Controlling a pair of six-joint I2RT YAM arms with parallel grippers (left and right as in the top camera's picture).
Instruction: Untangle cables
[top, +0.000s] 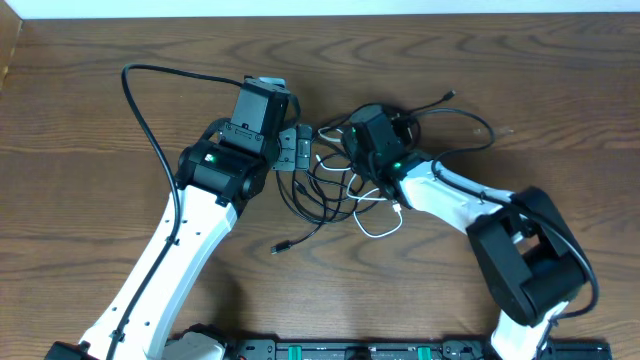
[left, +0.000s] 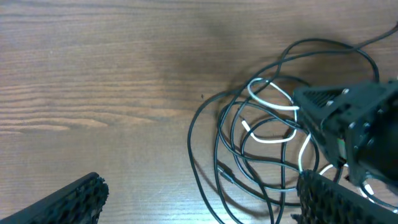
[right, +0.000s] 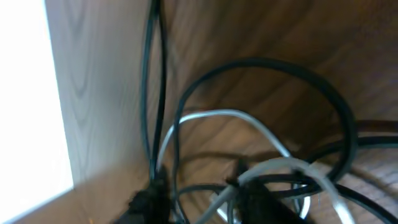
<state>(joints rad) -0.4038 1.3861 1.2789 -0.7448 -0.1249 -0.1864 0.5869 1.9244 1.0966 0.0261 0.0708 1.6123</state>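
Crowding the right wrist lens: the cables (right: 217, 115), black loops and one white strand, threaded between the dark fingertips of the right gripper (right: 202, 199), apparently lowered into the knot to pinch a single strand, though too blurred to tell whether clamped on anything or merely straddling it. From overhead, heaped as one tangle on the wooden table (top: 100, 100) between both arms, with the left gripper (top: 297, 150) hovering just beside it, jaws spread wide and holding nothing, probably ready to take a second strand and draw it clear. No brand, label or writing legible anywhere.
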